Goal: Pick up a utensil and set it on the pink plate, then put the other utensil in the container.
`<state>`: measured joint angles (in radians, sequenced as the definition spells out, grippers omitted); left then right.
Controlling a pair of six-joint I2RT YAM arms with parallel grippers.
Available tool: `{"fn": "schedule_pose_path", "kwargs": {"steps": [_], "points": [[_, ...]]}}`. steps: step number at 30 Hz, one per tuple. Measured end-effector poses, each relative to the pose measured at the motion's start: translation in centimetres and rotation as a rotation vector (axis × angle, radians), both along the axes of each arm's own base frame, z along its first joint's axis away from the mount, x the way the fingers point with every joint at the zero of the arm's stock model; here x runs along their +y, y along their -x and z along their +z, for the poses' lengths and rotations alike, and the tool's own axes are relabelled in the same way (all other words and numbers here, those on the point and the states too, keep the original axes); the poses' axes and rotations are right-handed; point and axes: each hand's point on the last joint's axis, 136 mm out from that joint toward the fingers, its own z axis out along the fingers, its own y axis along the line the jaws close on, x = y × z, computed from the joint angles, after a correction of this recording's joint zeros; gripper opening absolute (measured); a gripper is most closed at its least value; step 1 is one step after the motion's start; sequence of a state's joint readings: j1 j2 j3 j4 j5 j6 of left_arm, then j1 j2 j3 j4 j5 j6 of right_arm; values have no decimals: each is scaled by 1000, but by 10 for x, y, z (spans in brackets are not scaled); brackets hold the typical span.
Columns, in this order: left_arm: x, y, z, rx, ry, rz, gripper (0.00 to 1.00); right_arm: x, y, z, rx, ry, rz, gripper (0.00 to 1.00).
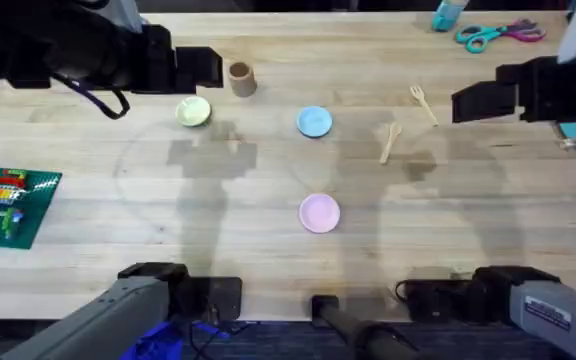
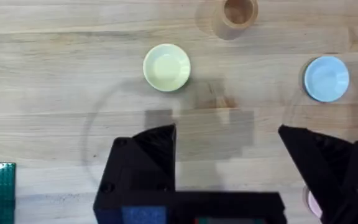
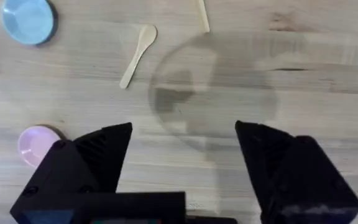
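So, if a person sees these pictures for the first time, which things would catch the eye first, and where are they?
Probably the three small coloured plates on the pale wooden table: the pale-yellow plate at the far left, the light-blue plate in the middle and the pink plate nearest the arms' bases. Next, the wooden spoon and wooden fork lie right of the blue plate, and the tan cup stands beside the yellow one. Both grippers, left gripper and right gripper, hang open and empty.

The table (image 1: 468, 200) is pale wood with visible grain and a smooth, matt finish. The fork (image 1: 423, 102) and spoon (image 3: 138, 53) are light, bare wood. The pink plate (image 1: 319, 213), blue plate (image 2: 326, 78) and yellow plate (image 2: 166, 67) look like smooth plastic. The container (image 2: 238, 14) looks matt tan-brown.
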<state>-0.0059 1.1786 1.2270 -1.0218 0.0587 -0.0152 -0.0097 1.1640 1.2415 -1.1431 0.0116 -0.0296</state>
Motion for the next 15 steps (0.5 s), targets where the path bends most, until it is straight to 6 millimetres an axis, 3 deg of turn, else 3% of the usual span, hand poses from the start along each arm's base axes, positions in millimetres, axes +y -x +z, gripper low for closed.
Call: {"fn": "schedule_pose_path", "kwargs": {"steps": [15], "points": [[-1, -8, 6, -36, 5, -3, 993, 0, -9, -2, -11, 0, 0, 997]]}}
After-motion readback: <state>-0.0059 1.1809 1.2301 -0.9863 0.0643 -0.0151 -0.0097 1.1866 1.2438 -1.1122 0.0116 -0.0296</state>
